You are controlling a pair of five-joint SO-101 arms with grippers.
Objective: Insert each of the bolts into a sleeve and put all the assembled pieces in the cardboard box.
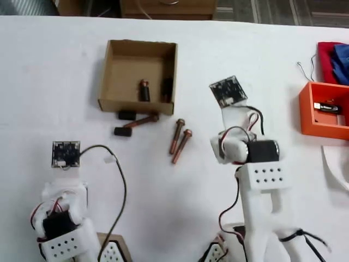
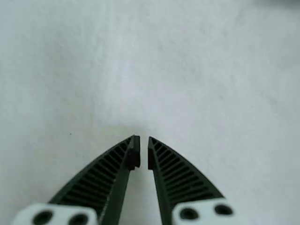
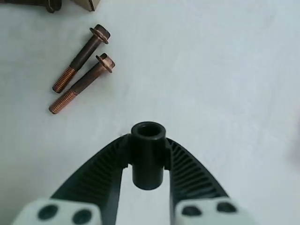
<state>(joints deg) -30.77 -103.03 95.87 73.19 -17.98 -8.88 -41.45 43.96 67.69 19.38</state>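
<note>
- R gripper [image 3: 148, 149] clamps a black sleeve [image 3: 148, 164] btwn its jaws. The sleeve's open bore faces the wrist cam, above the white table [image 3: 225, 70].
- L gripper [image 2: 140, 152] hangs over bare tabletop, jaws drawn almost together w/ only a thin slit left and nothing in them.
- Two copper bolts [image 1: 176, 137] lie side by side on the table, nearly parallel, heads toward the far edge. They sit btwn the cardboard box [image 1: 114, 60] and the R arm [image 1: 262, 174], and the R wrist cam shows them near the held sleeve but apart from it.
- The box stands open-topped on the far-left part of the table. Inside, by the front wall, is an assembled piece [image 1: 144, 90], a copper bolt w/ a dark sleeve on it.
- A dark part [image 1: 167, 87] rests against the box's right wall. It looks like a sleeve, but can't tell for sure.
- Just outside the front wall lies a third bolt [image 1: 144, 120], roughly along the wall, w/ a short black sleeve [image 1: 127, 115] at its threaded end. Can't tell if the two touch.
- A second loose sleeve [image 1: 123, 131] lies just beside them, nearer the arms.
- L arm [image 1: 62, 218] sits at the near-left of the table, well apart from bolts and box.
- An orange bin [image 1: 322, 123] stands at the table's right edge w/ a small dark item inside and a red cloth [image 1: 327, 54] behind it.
</note>
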